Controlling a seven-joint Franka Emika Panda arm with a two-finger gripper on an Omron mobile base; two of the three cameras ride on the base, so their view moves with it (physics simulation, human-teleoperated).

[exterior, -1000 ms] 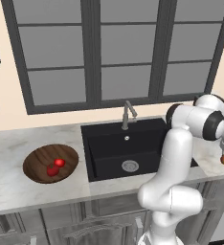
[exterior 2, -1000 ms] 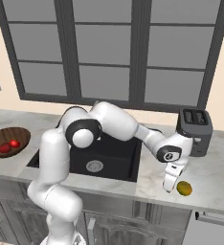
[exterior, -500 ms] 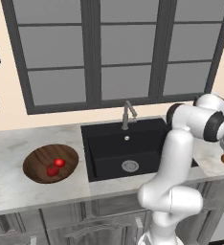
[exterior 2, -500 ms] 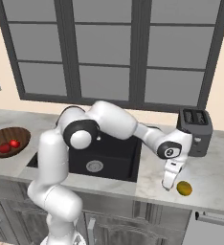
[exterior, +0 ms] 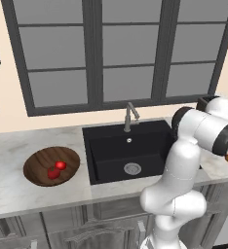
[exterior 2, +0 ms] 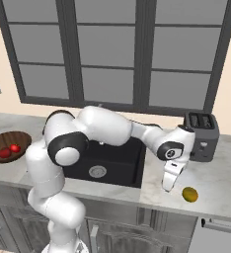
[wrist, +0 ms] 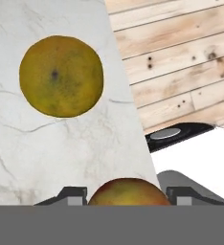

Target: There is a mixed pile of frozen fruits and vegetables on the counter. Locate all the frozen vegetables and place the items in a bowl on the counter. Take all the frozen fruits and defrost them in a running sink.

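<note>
The hand (wrist: 128, 198) is closed on the orange fruit (wrist: 128, 192), fingers at either side. The yellow-green fruit (wrist: 61, 75) lies on the bench (wrist: 85, 143) just ahead of it.

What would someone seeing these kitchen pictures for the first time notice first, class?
Probably the white arm stretched across the black sink, its end effector shut on an orange fruit at the counter's right end. Beside it lies a yellow-green fruit. Far left, a wooden bowl holds two red pieces.
</note>
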